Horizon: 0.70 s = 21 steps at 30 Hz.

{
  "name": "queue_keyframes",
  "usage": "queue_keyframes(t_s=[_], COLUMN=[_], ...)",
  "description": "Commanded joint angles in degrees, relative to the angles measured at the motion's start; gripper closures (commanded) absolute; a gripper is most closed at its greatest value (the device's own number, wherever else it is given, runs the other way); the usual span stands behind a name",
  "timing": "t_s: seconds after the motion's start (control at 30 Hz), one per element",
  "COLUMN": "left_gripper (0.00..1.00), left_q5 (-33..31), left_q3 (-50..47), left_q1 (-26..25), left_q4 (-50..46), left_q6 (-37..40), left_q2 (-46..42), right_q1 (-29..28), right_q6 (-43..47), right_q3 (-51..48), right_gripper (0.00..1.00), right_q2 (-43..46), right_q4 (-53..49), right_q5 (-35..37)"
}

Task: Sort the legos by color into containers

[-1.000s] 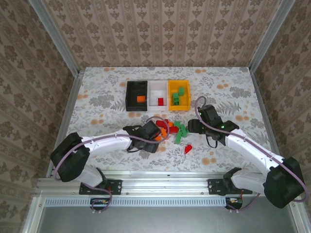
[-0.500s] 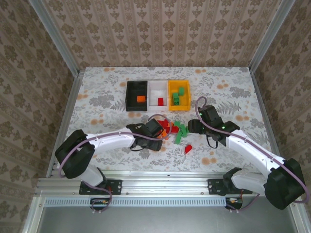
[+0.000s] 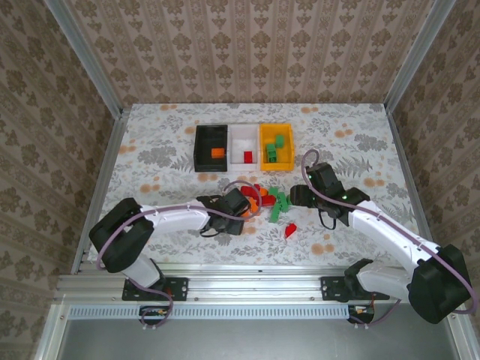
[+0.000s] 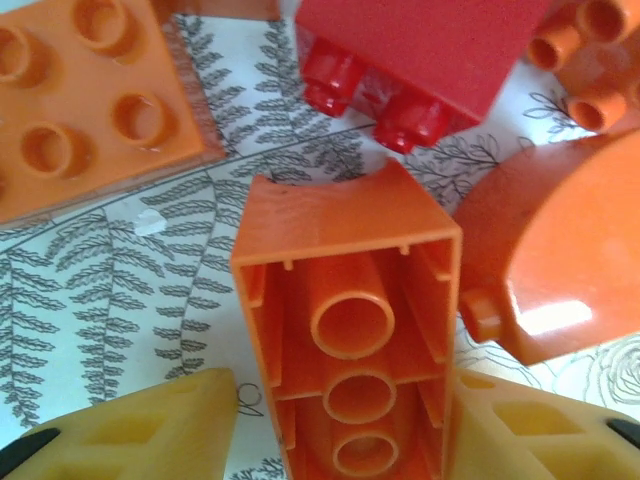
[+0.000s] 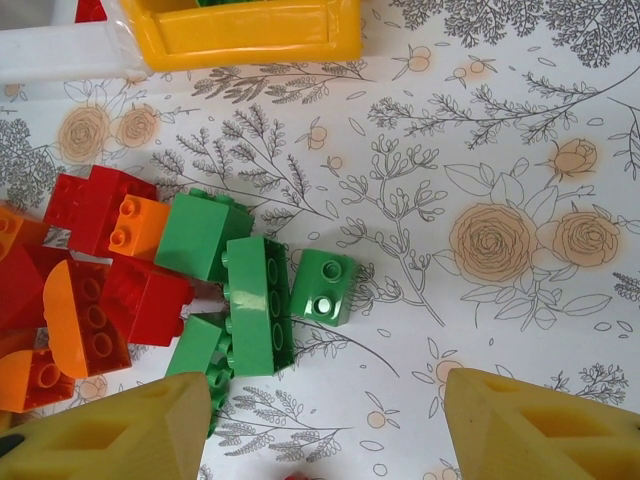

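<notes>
- Across the middle of the table point(image 3: 165, 142), seen from above, you have the loose legos point(image 3: 262, 199) heaped between the left gripper point(image 3: 241, 204) and the right gripper point(image 3: 294, 196). A lone red piece point(image 3: 290, 230) lies apart, closer to the near edge.
- Toward the far edge the black bin point(image 3: 200, 150), white bin point(image 3: 241, 139) and yellow bin point(image 3: 263, 150) stand in a row. They hold orange, red and green pieces in that order, so I judge sorting begun, with most bricks left.
- A flowered cloth covers the table; patterned wallpaper and metal posts close it in.
- At the left wrist, your left gripper point(image 4: 345, 385) straddles an orange brick point(image 4: 350, 320), hollow side toward the camera, a finger close beside each long wall. It is not clamped yet. A red brick point(image 4: 410, 60) lies just beyond.
- This looks like a pick for the black bin: confirm the grip, then lift straight up to spare the neighbours.
- At the right wrist, your right gripper point(image 5: 325, 385) stands wide and holds nothing, above green bricks point(image 5: 255, 300) near the yellow bin point(image 5: 250, 40).
</notes>
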<state>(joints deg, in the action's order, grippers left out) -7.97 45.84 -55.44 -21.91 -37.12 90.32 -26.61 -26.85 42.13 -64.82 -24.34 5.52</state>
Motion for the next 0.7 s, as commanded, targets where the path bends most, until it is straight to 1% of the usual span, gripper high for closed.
queue_keyframes(t_s=[0.0,0.1,0.23,0.37,0.47,0.57,0.67], left_gripper=[0.46,0.47,0.53,0.58,0.63,0.65,0.66], left_q5=[-2.6,-2.1,-2.1,-2.4,-2.3,-2.5,-2.6], left_q3=[-0.9,-0.4,0.7,1.0,0.3,-0.7,-1.0], left_q1=[1.4,2.7,4.1,4.4,4.3,4.0,2.6], left_q4=[2.5,3.6,3.6,3.3,3.0,1.8,-1.1], left_q6=[0.5,2.3,4.1,4.5,4.4,4.2,3.8], left_q2=[0.1,0.8,2.3,2.8,1.9,-0.2,-3.4], right_q1=[0.3,0.3,0.3,0.3,0.3,0.3,0.3], right_q6=[-0.3,-0.3,-0.2,-0.2,-0.1,-0.1,-0.1], right_q3=[-0.9,-0.7,-0.6,-0.6,-0.6,-0.5,-0.4], right_gripper=[0.35,0.35,0.36,0.36,0.36,0.36,0.36], right_q2=[0.4,0.7,1.2,1.7,1.9,1.8,1.7], right_q4=[0.2,-0.1,-0.7,-1.0,-1.0,-0.7,-0.3], right_q5=[-0.7,-0.6,-0.4,-0.3,-0.3,-0.5,-1.0])
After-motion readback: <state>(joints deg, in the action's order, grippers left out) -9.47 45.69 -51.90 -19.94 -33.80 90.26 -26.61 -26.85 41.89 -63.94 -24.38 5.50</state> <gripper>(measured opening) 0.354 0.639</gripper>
